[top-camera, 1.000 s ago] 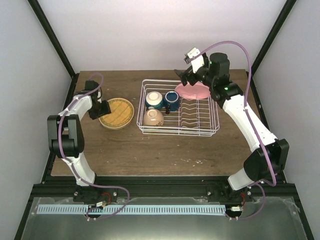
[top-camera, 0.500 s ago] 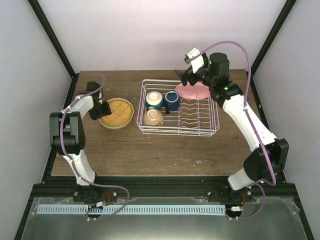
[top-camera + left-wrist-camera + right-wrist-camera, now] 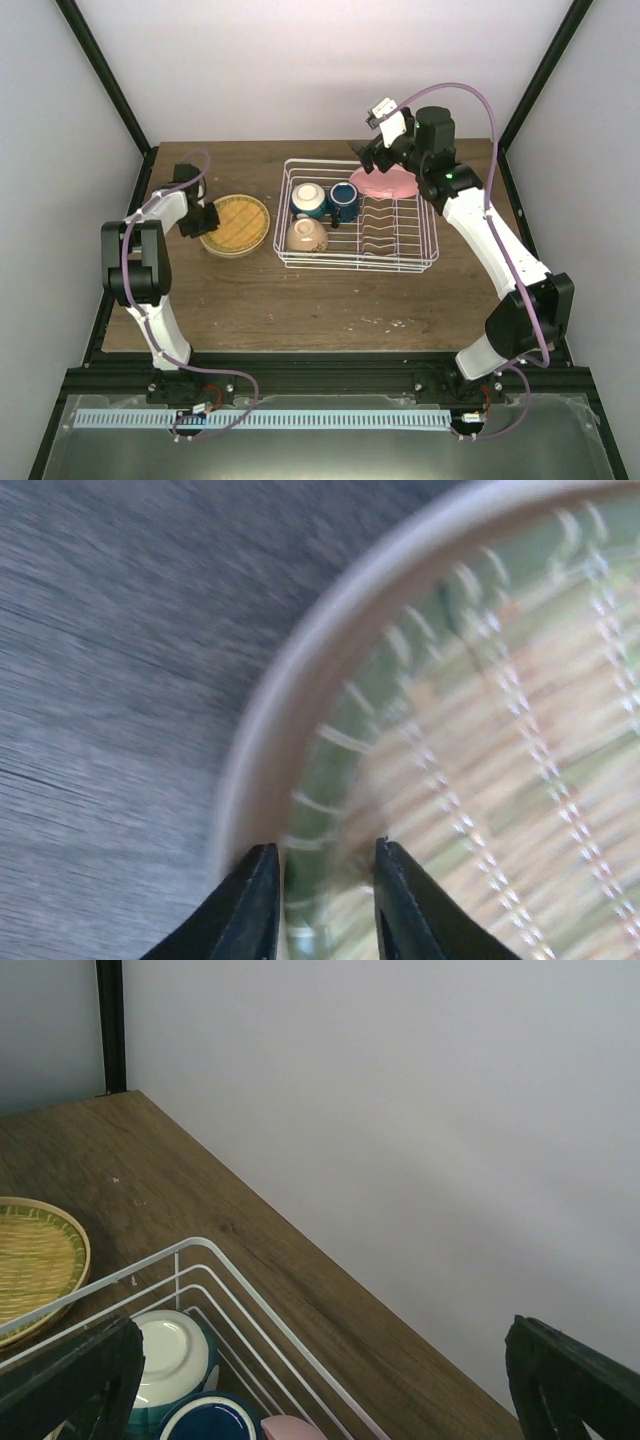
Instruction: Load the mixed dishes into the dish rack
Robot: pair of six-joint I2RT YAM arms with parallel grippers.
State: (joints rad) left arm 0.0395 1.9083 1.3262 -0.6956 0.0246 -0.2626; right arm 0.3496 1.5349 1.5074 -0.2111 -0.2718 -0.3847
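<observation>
The tan-yellow plate (image 3: 240, 222) lies on the table left of the dish rack (image 3: 400, 262). My left gripper (image 3: 206, 215) is at its left rim; in the left wrist view its jaws (image 3: 322, 875) stand a narrow gap apart over the plate's rim (image 3: 250, 770), the picture blurred. In the rack sit the cream bowl (image 3: 306, 236), the white-and-blue bowl (image 3: 306, 198), the dark blue mug (image 3: 344, 200) and the pink plate (image 3: 388, 183) at the back right. My right gripper (image 3: 368, 152) is wide open and empty high above the pink plate.
The right wrist view shows the rack's back corner (image 3: 215, 1250), the white-and-blue bowl (image 3: 170, 1355), the mug (image 3: 210, 1422), a sliver of pink plate (image 3: 290, 1428) and the tan-yellow plate (image 3: 35, 1265). The white back wall stands close behind the rack.
My left arm has shifted slightly, and the tan-yellow plate has moved a little to the right. My right gripper has hardly moved above the pink plate.
</observation>
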